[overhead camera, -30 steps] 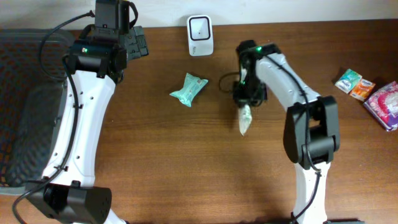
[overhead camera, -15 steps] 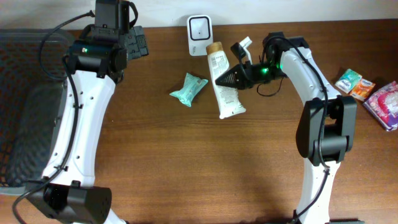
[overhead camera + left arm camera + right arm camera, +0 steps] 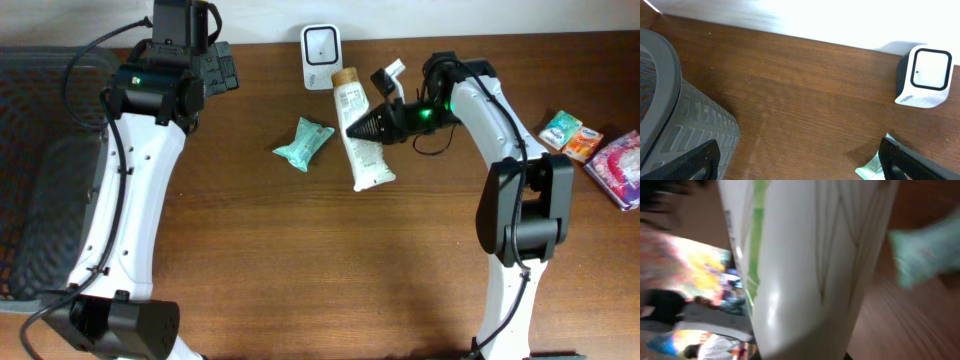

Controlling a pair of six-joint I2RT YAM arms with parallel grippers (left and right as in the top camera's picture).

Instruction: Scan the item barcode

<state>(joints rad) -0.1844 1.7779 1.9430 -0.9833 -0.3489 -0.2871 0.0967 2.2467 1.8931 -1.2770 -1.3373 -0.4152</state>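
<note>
So the tube is a soft white plastic squeeze tube, smooth and glossy. It has a round tan cap on one end and a flat crimped seal on the other. There's print on the body, but it's too small to read from overhead.

The right gripper is clamped onto it about halfway along, coming in from the right side.

The tube's long axis runs mostly far to near, tilted a little. The cap points to the far side and sits just beside the near right corner of the scanner. The crimped end points near and slightly right. I can't tell whether the tube is resting on the table or hanging a bit above it.

In the right wrist view the tube fills the middle of the frame. You get shiny white plastic with a green stripe down one side, and everything behind it is blurred.

The scanner is a small white rounded box with a dark-framed window, standing at the far edge of the brown wood-grain table.

Just left of the tube there's a crinkly teal packet, lying apart from it.

The left gripper is spread wide with nothing in it, over the far left of the table next to a grey ribbed plastic basket.

Far right there are a couple of small colourful packs and a pink pouch.
</note>
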